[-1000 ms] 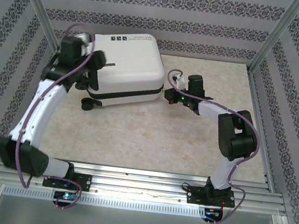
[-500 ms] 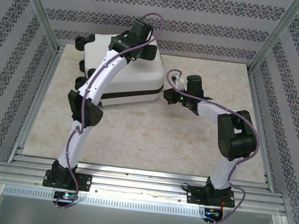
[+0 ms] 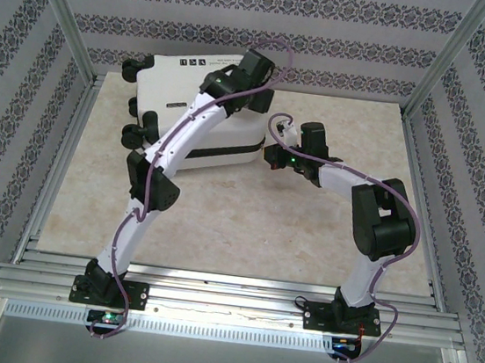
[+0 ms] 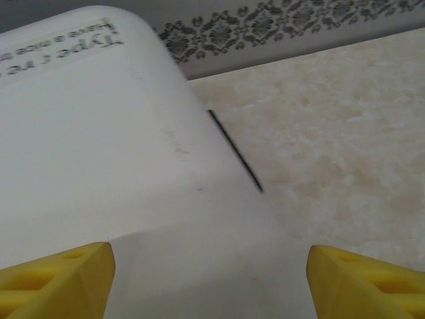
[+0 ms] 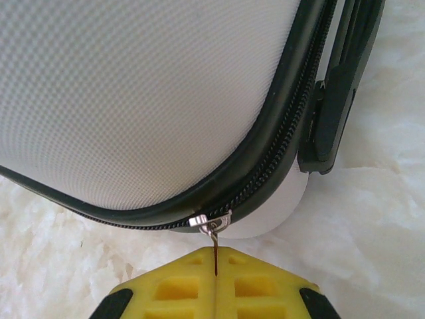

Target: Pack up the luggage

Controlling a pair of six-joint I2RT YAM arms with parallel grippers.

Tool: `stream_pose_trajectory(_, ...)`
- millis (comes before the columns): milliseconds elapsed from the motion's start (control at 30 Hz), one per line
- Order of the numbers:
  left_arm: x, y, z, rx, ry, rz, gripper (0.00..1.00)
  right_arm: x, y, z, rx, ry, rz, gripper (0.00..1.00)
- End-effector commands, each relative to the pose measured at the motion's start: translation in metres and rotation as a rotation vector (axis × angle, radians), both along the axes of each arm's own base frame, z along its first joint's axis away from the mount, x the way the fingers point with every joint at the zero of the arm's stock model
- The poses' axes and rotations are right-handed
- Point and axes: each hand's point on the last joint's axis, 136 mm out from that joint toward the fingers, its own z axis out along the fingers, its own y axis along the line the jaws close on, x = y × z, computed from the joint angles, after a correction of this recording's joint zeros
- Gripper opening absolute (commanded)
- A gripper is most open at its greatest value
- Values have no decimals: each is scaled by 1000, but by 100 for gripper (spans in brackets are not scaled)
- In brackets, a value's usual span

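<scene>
Lying shut at eleven o'clock on the beige stone-patterned table (image 3: pixel 308 225): small white hard-shell suitcase (image 3: pixel 171 80), halves together, no clothing visible outside it. Left gripper (image 4: pixel 209 256): yellow fingers apart, poised over the shell's one o'clock corner, holding nothing. Right gripper (image 5: pixel 216 256): at the case's three o'clock edge, pinched together on the silver zipper pull (image 5: pixel 211 226) at a rounded corner of the black zipper (image 5: pixel 265 179). Status, judged: contents loaded, lid down; zipping round the seam remains, undone extent not discernible.

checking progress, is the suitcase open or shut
Shut: the suitcase has both shells together along the black zipper; the right gripper pinches its pull.
</scene>
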Motion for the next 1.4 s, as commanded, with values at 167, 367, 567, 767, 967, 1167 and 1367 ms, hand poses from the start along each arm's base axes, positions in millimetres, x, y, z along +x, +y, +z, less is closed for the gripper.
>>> stream_pose_trajectory(167,4,-1,-34,175,-14,70,76,-13,13,14,17,-38,42,0)
stream_pose_trajectory(367,-17,15,-64,325,86,103,66,-22,11,12,12,-33,38,0)
stream_pose_trajectory(567,-51,19,-91,366,194,57,59,-38,17,5,3,-20,36,0)
stream_pose_trajectory(767,-92,31,-102,282,216,19,58,-55,18,0,-10,0,27,0)
stream_pose_trajectory(967,-135,53,-117,250,264,5,58,-81,36,3,-17,1,89,0)
stream_pose_trajectory(1167,-156,72,-128,261,285,36,57,-81,33,1,-59,-5,33,0)
stream_pose_trajectory(1367,-158,80,-131,282,283,62,56,-65,17,-2,-127,-12,-74,0)
